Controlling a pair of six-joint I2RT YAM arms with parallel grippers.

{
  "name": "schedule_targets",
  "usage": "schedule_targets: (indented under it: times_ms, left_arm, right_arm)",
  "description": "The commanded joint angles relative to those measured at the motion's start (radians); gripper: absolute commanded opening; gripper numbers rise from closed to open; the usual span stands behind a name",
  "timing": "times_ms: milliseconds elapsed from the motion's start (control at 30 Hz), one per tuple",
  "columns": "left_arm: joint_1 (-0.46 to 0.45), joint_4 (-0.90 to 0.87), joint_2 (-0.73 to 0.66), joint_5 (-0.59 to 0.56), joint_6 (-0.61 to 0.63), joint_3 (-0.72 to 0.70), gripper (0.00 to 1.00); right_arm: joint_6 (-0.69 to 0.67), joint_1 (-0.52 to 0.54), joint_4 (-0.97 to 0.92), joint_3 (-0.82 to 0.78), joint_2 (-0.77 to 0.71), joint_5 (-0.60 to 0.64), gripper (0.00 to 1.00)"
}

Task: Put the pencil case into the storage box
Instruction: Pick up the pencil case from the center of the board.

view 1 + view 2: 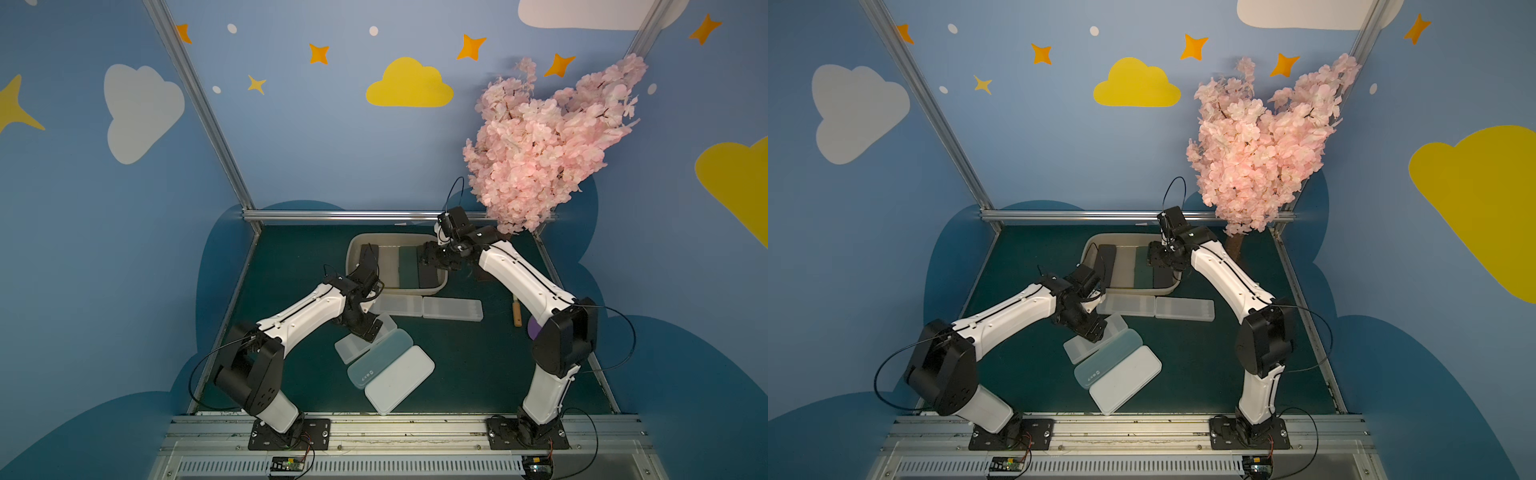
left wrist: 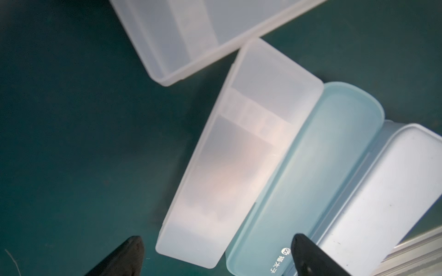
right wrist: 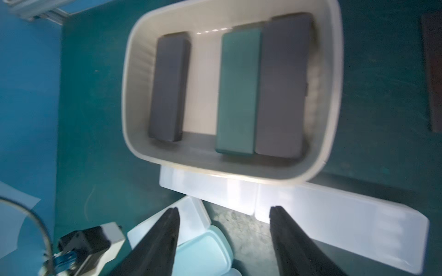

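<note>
Left wrist view: left gripper is wide open and empty. It hangs over the near end of a frosted translucent rectangular plastic pencil case lying flat on the green mat. One fingertip sits outside the case's free long edge. The other is above the pale blue rounded plastic case that touches its opposite side.

Handling (judged): light, rigid hollow shell, smooth and likely slippery. Pinch across the short width; the blue neighbour leaves no gap.

Writing: white round logo and Chinese characters on the blue case, possibly 猫太子.

Right wrist view: right gripper has its jaws apart and holds nothing. Ahead of it, the beige rounded plastic storage box holds two dark grey cases and a teal case.
</note>
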Motion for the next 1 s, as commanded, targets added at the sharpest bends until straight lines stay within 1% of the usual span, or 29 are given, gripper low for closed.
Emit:
schedule_targets:
  times_ms: [0, 100, 233, 367, 633, 967]
  left_arm:
    - [-0.017, -0.025, 0.011, 0.021, 0.071, 0.002, 1.0]
    - [-0.019, -0.036, 0.032, 0.018, 0.118, 0.004, 1.0]
    - [-0.018, -0.043, 0.069, 0.038, 0.189, 0.009, 1.0]
    - [-0.017, -0.023, 0.1, 0.047, 0.232, 0.018, 1.0]
    - [-0.015, 0.005, 0.174, 0.016, 0.29, 0.055, 1.0]
    - [0.036, 0.055, 0.198, 0.033, 0.329, 0.038, 0.98]
  right_arm:
    - [-0.025, -0.031, -0.022, -0.091, -0.093, 0.006, 0.65]
    - [-0.031, -0.06, -0.032, -0.157, -0.148, 0.004, 0.66]
    - [-0.045, -0.092, -0.053, -0.2, -0.186, 0.0, 0.66]
    - [-0.049, -0.119, -0.1, -0.192, -0.187, -0.006, 0.66]
    - [-0.07, -0.143, -0.144, -0.167, -0.175, -0.008, 0.66]
    - [-0.059, -0.146, -0.154, -0.154, -0.163, -0.008, 0.66]
